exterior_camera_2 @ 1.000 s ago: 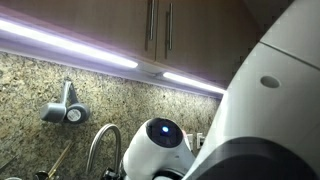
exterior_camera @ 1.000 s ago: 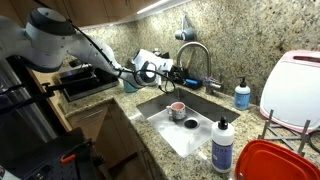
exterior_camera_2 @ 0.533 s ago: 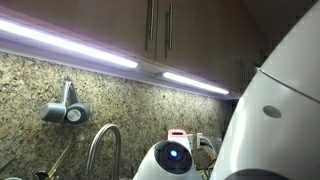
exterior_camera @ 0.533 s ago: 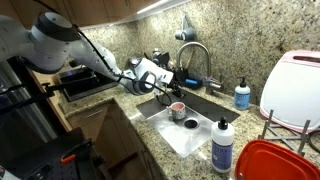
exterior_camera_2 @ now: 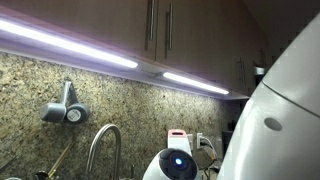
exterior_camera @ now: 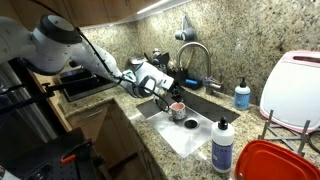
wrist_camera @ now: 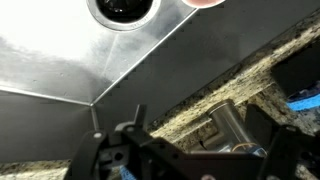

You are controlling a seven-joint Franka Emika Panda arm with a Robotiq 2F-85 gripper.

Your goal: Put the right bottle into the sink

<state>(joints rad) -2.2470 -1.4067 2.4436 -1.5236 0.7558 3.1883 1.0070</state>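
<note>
The right bottle point(exterior_camera: 222, 145), tall and white with a black cap and a bluish label, stands upright on the near counter at the front corner of the sink point(exterior_camera: 197, 137). My gripper point(exterior_camera: 172, 95) hangs open and empty over the far left part of the basin, well apart from the bottle. In the wrist view the steel sink point(wrist_camera: 70, 60) fills the picture, and the gripper point(wrist_camera: 200, 155) shows as dark fingers low in the frame with nothing between them. The bottle is out of the wrist view.
A pink cup point(exterior_camera: 177, 107) and the drain point(wrist_camera: 125, 8) lie in the basin. The chrome faucet point(exterior_camera: 196, 55) rises behind it. A small blue pump bottle point(exterior_camera: 242, 95), a white board point(exterior_camera: 296, 85) and a red lid point(exterior_camera: 277, 162) stand to the right. The robot's body point(exterior_camera_2: 285, 110) blocks much of an exterior view.
The arm has swung down and forward, bringing the open gripper from above the counter's back edge to lower over the sink. The bottle has not moved.
</note>
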